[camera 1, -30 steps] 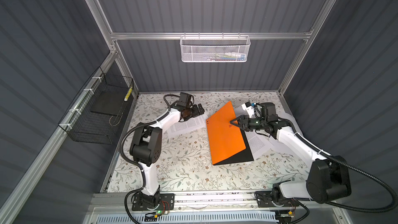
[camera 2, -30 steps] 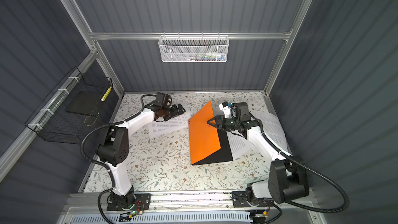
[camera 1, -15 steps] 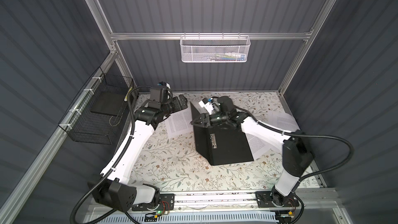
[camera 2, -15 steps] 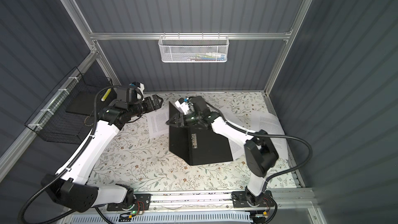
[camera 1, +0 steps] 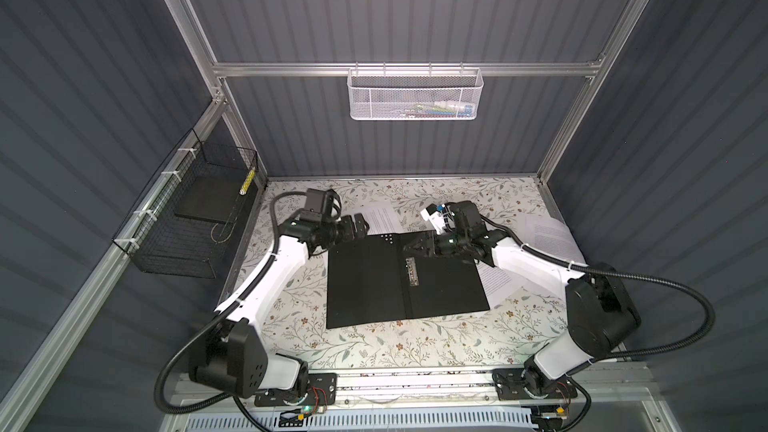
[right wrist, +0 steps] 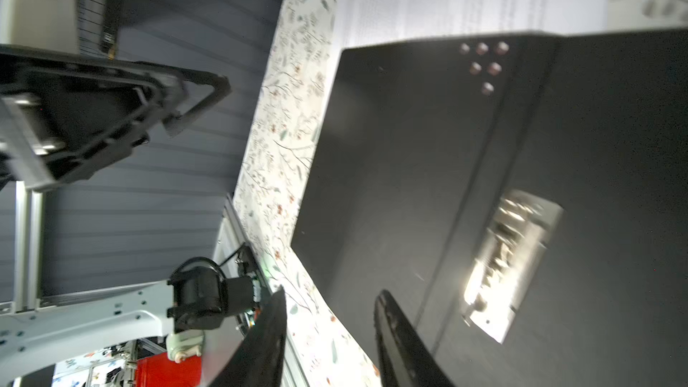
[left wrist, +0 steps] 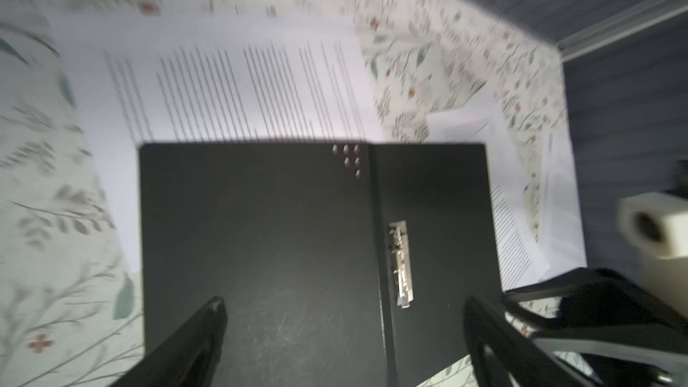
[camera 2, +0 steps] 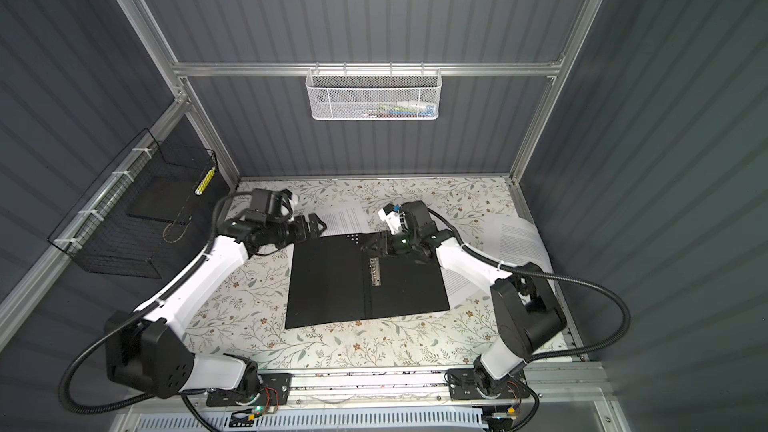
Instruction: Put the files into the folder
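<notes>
An open folder (camera 1: 374, 284) lies flat, black inside up, mid-worktop (camera 1: 374, 347), with a metal clip (camera 1: 412, 271) beside its spine. Printed white files (camera 1: 384, 220) stick out from under its far and right edges. The left gripper (camera 1: 360, 227), jaws spread wide and empty, hovers at the folder's far left corner. The right gripper (camera 1: 409, 246), jaws partly apart and holding nothing, is over the far edge near the spine.

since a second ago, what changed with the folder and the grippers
The right gripper swung the folder's half-raised orange cover leftward and let go; it lies flat, black inside up. The left gripper stayed open, and the white printed paper sheets stayed outside it.
</notes>
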You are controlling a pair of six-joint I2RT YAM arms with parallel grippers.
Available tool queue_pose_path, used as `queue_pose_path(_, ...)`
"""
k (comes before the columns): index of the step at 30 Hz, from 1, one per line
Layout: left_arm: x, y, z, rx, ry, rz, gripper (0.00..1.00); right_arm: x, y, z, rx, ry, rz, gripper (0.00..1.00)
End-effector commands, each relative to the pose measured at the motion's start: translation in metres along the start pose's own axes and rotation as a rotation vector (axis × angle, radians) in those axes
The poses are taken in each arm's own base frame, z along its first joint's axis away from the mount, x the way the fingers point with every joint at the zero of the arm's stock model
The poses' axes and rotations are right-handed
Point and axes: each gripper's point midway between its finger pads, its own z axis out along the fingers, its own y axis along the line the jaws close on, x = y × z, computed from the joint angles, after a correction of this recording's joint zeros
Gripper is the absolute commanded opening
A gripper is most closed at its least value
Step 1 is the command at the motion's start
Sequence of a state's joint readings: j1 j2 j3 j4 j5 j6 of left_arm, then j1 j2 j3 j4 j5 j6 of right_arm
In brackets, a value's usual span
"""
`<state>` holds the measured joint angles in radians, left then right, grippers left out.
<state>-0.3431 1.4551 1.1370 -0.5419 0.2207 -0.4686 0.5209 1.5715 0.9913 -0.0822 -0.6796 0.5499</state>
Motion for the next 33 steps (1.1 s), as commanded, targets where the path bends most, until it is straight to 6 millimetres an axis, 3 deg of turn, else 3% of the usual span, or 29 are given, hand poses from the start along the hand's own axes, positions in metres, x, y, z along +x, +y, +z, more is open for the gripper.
queue_pose_path(1,0.032,-0.021,0.035,0.099,0.110,0.021,1.00,0.042,-0.032,0.004,0.098,0.092,0.013,0.34)
queue_pose_path(6,0.072,-0.007,0.073,0.093,0.231,-0.026,1.00,0.057,-0.051,0.012,0.112,0.100,0.048,0.29)
queue_pose_path(12,0.100,0.019,0.091,0.026,0.291,-0.054,1.00,0.059,-0.060,0.028,0.091,0.126,0.077,0.23)
queue_pose_path(16,0.114,0.036,0.099,-0.031,0.315,-0.065,1.00,0.059,-0.067,0.036,0.092,0.140,0.088,0.21)
queue_pose_path(21,0.130,0.054,0.104,-0.092,0.349,-0.083,1.00,0.061,-0.073,0.043,0.094,0.150,0.088,0.26)
queue_pose_path(33,0.145,0.067,0.104,-0.130,0.366,-0.106,1.00,0.062,-0.075,0.060,0.064,0.182,0.100,0.24)
